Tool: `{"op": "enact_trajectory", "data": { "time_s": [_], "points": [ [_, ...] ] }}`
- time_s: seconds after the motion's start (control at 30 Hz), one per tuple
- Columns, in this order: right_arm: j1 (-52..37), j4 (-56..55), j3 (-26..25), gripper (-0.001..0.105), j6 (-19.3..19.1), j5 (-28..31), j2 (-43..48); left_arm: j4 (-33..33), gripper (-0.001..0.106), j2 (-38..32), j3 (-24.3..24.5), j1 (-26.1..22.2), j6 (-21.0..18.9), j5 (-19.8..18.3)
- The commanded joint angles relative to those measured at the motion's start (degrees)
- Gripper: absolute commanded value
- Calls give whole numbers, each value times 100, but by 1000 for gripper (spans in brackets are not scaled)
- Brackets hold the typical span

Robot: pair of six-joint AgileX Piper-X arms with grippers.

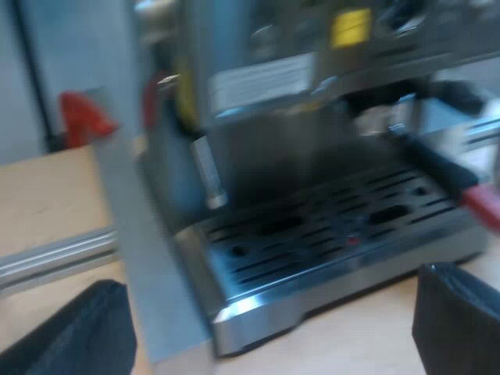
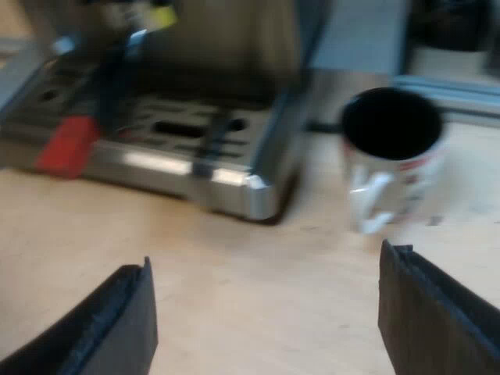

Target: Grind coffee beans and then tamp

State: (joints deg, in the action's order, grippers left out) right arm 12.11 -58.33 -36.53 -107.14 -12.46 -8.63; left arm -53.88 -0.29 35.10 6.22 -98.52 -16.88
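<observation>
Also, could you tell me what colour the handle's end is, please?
Red; the handle end shows best in the right wrist view.

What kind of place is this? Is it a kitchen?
Probably a coffee-making workbench more than a home kitchen: an espresso machine stands on a wooden table, with a white mug beside it and a metal rail nearby.

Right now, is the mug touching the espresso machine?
Apart. The right wrist view shows bare table between the mug and the espresso machine.

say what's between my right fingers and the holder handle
Bare table, in the right wrist view; nothing stands between the fingers and the handle.
</observation>
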Motion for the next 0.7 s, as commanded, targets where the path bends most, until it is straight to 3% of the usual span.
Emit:
{"op": "enact_trajectory", "data": {
  "time_s": [0.03, 0.2, 0.3, 0.43, 0.7],
  "points": [
    [445, 27, -136, 63, -71, -448, -361, 24, 75, 432, 132, 445, -68, -403],
    [1055, 164, -149, 63, -70, -952, -800, 69, 75, 917, 130, 971, -2, -776],
    [1365, 343, -149, 63, -70, -965, -1047, 297, 75, 1230, 114, 1394, 276, -1209],
    [1688, 574, -149, 63, -70, -965, -1301, 569, 75, 1526, 59, 1838, 462, -1461],
    [2629, 1272, -139, 63, -58, 41, -1968, 1676, 72, 2194, -469, 2504, 462, -1564]
  ]
}}
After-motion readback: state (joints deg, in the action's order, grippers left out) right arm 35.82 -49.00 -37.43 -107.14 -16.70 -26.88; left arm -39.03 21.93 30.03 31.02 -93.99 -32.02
